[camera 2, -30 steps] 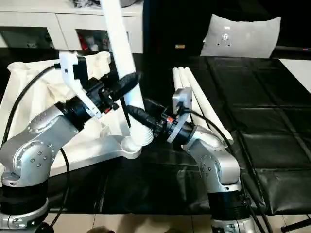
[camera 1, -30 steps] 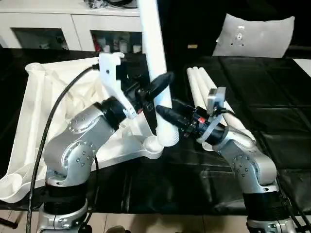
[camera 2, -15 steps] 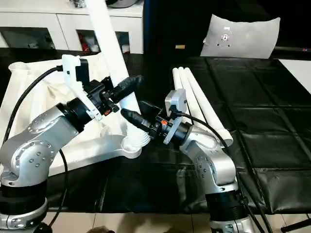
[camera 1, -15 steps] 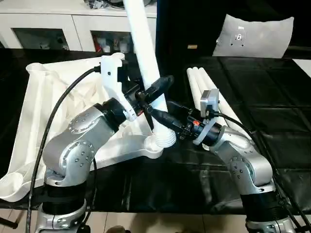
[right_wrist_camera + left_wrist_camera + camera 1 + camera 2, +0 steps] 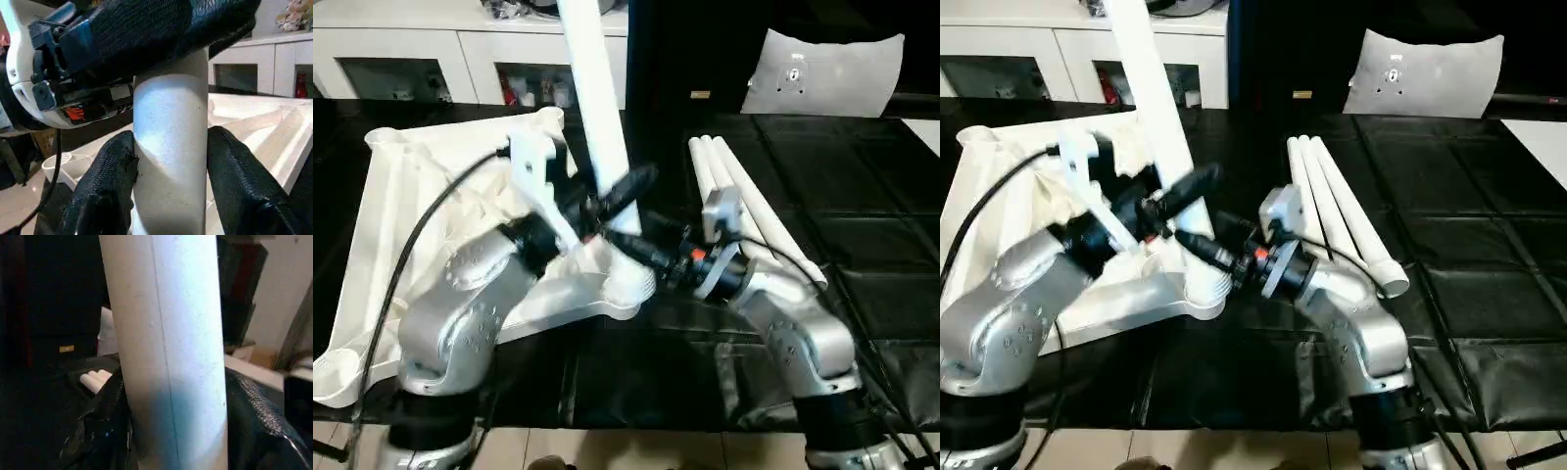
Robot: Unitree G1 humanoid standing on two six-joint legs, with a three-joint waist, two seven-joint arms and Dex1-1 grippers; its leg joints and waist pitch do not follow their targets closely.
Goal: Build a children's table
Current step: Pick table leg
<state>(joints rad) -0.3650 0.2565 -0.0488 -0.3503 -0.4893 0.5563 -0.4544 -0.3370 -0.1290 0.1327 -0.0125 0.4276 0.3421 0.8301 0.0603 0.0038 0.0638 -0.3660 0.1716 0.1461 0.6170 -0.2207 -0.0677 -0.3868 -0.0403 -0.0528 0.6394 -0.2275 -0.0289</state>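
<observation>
White plastic leg (image 5: 592,98) stands tilted in near corner socket (image 5: 1205,284) of upturned tabletop (image 5: 401,225) | my left gripper (image 5: 612,201) clamps it higher, right gripper (image 5: 168,161) near base, steadying for seating | three spare legs (image 5: 1332,201) beside.

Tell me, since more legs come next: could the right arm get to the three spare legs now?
Probably not yet. The right gripper is clamped on the standing leg at the tabletop corner socket. The three spare legs lie unobstructed beside that arm, so it would likely reach them once freed.
</observation>
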